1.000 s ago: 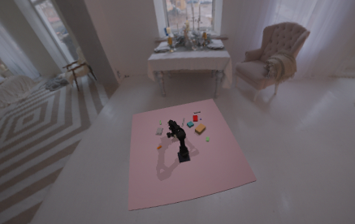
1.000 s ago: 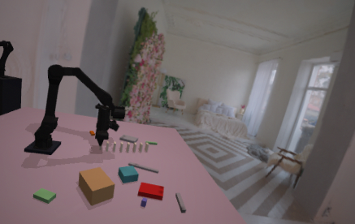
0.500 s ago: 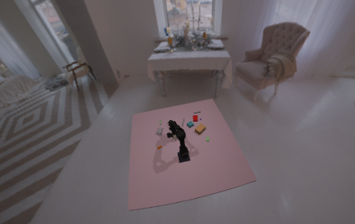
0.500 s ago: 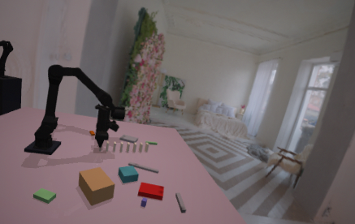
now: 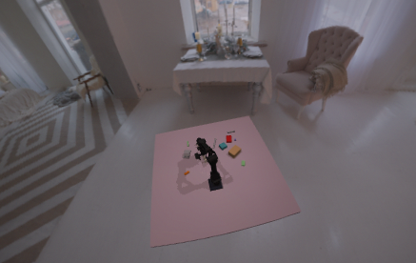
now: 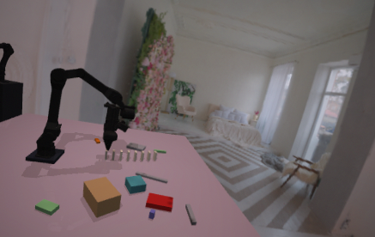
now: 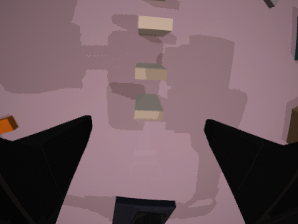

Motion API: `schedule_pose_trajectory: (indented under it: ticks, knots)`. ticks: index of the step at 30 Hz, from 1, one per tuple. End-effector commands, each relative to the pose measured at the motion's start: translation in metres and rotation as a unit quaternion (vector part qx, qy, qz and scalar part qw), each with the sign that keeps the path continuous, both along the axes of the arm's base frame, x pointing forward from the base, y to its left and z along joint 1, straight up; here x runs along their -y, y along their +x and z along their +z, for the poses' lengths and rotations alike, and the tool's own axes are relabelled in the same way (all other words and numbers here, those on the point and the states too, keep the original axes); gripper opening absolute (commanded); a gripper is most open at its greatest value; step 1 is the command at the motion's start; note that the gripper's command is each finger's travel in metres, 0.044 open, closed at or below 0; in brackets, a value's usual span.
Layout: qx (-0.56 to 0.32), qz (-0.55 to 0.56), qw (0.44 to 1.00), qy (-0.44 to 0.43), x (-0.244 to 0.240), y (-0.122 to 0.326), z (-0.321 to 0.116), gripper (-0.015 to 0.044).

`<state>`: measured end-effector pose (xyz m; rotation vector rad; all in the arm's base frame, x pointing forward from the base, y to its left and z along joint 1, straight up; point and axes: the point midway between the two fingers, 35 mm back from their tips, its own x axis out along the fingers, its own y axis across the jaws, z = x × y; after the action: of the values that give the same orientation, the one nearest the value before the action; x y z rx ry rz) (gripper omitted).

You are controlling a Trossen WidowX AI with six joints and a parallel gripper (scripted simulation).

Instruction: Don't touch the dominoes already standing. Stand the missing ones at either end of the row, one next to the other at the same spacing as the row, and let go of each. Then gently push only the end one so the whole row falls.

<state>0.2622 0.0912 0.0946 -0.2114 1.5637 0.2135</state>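
The gripper (image 6: 108,148) (image 7: 150,123) is being held with its fingers spread, nothing between them. The end domino (image 6: 106,155) (image 7: 149,106) is standing upright at the row's near-arm end, left in the exterior view. Withdrawal is best being made straight up, both fingers clearing evenly.

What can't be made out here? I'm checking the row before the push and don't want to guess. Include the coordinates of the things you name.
- Exact gap between the tool (image 6: 108,148) (image 7: 148,122) and nearest domino (image 6: 106,154) (image 7: 149,107): too small in the exterior view.
- Row's far end: cut off by the wrist view's top edge.
- Individual dominoes, top view: too small, partly behind the arm (image 5: 213,167).
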Motion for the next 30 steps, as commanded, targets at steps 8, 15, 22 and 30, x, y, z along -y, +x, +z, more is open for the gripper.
schedule_pose_trajectory:
  ticks: [8,15,22,30]
  knots:
    - [0.01,0.0,1.0,0.004,0.003,-0.008,0.089,0.044]
    - [0.009,-0.17,0.985,0.004,0.004,-0.014,0.075,0.0309]
    - [0.007,-0.492,0.871,0.006,0.008,-0.029,0.048,0.0125]
    - [0.005,-0.705,0.709,0.006,0.012,-0.042,0.025,0.0]
